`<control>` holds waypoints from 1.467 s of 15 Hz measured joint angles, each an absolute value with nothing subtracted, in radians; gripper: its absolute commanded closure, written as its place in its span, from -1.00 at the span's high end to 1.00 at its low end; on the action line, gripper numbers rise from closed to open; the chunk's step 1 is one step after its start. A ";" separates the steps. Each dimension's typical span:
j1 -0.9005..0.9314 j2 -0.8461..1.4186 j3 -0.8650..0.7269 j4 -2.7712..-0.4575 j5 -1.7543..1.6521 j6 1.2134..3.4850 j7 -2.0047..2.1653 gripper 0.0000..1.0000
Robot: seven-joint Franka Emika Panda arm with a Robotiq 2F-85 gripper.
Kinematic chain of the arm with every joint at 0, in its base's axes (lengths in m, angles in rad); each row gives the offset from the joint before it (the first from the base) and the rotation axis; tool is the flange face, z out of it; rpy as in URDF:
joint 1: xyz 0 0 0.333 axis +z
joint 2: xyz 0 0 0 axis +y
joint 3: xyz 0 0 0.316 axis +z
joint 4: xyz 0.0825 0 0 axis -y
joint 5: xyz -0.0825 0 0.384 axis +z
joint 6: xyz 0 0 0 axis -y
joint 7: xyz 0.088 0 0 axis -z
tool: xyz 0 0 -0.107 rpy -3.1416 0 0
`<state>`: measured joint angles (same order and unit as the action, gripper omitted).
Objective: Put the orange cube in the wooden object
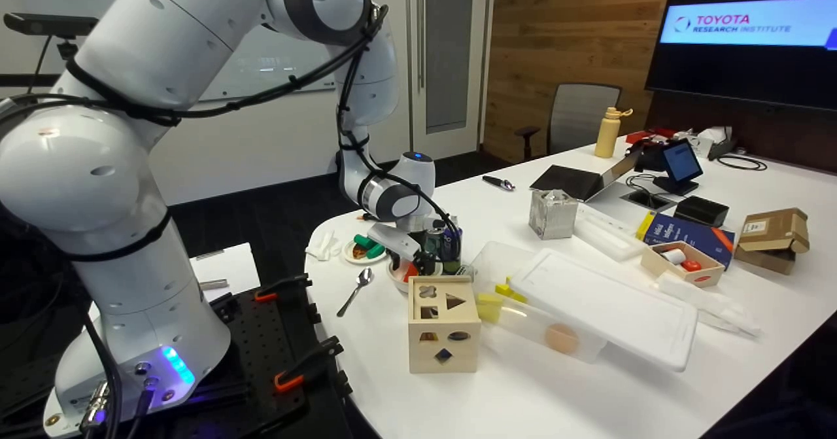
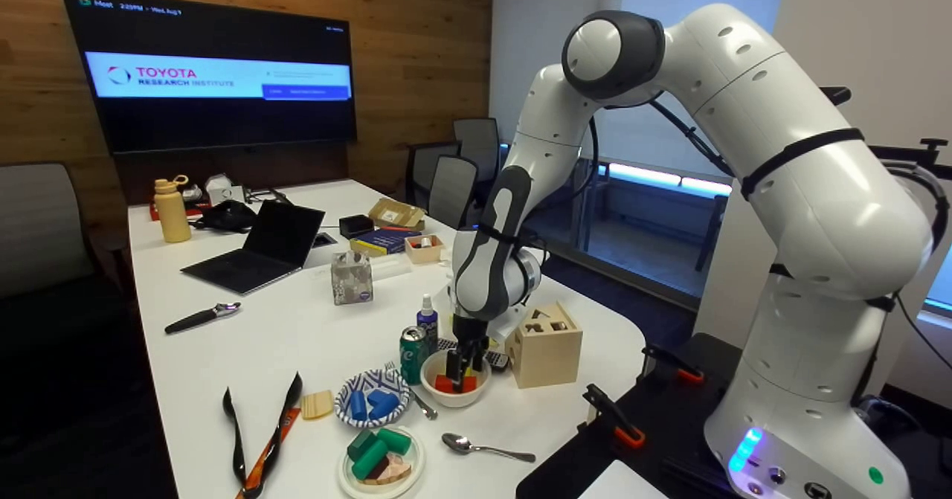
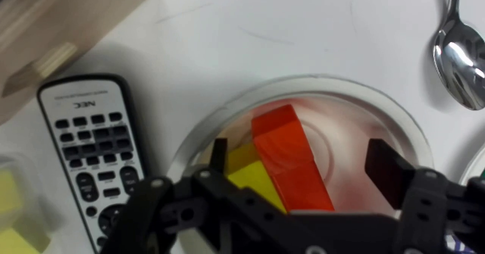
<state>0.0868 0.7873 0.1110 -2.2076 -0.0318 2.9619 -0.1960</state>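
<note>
The orange cube looks like a red-orange elongated block (image 3: 291, 159) lying in a white bowl (image 3: 322, 83), beside a yellow block (image 3: 257, 178). The block also shows in both exterior views (image 1: 410, 272) (image 2: 455, 385), partly hidden by the gripper. My gripper (image 3: 297, 151) is open, its fingers apart on either side of the red-orange block, low over the bowl; its lower part is hidden in an exterior view (image 1: 415, 262). The wooden box (image 1: 444, 344) with shaped holes stands upright close to the bowl, also in an exterior view (image 2: 554, 358) and blurred in the wrist view (image 3: 87, 15).
A remote (image 3: 91, 133) lies between bowl and box. A green can (image 2: 413, 356) and spray bottle (image 2: 427, 322) stand close behind the bowl. A spoon (image 2: 476, 445), green-block plate (image 2: 346, 477) and blue-block bowl (image 2: 349, 419) are nearby. A plastic bin (image 1: 543, 324) with a tilted lid adjoins the box.
</note>
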 measured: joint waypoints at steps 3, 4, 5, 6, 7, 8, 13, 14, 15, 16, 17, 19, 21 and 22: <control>0.087 0.791 0.111 -2.206 -0.032 2.961 -0.190 -0.23; 0.087 0.792 0.110 -2.206 -0.032 2.960 -0.190 -0.41; 0.087 0.794 0.110 -2.205 -0.032 2.959 -0.190 -0.54; 0.087 0.795 0.110 -2.204 -0.032 2.959 -0.190 -0.72; 0.087 0.797 0.109 -2.203 -0.032 2.958 -0.190 -0.82; 0.087 0.798 0.109 -2.201 -0.032 2.957 -0.190 -0.83; 0.087 0.797 0.109 -2.194 -0.032 2.954 -0.190 -0.83; 0.087 0.792 0.109 -2.194 -0.032 2.947 -0.190 -0.83; 0.089 0.781 0.109 -2.194 -0.032 2.929 -0.188 -0.83; 0.094 0.764 0.106 -2.195 -0.032 2.901 -0.176 -0.83; 0.103 0.742 0.099 -2.195 -0.032 2.865 -0.157 -0.83; 0.120 0.687 0.091 -2.195 -0.032 2.778 -0.124 -0.83; 0.125 0.628 0.091 -2.195 -0.032 2.699 -0.107 -0.83; 0.125 0.598 0.091 -2.197 -0.032 2.671 -0.101 -0.83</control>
<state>0.1249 0.5975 0.0907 -2.1971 -0.0316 2.6712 -0.1014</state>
